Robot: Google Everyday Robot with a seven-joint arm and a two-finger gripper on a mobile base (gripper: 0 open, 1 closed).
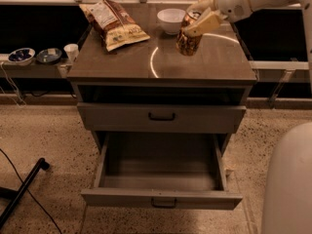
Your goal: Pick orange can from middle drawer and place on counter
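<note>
Tool (196,19) clenched on orange can (187,42), can's top between its fingers (207,22), at right rear of counter (122,65), just beside white bowl (170,19)

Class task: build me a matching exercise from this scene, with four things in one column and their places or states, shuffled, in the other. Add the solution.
Things
1. orange can
2. middle drawer
3. chip bag
4. white bowl

Places or states
A. pulled open, nothing inside
B. lying flat on the counter, picture left
C. gripped by the pincer over the counter
D. standing upright near the counter's back

Pairs: 1-C, 2-A, 3-B, 4-D
</note>
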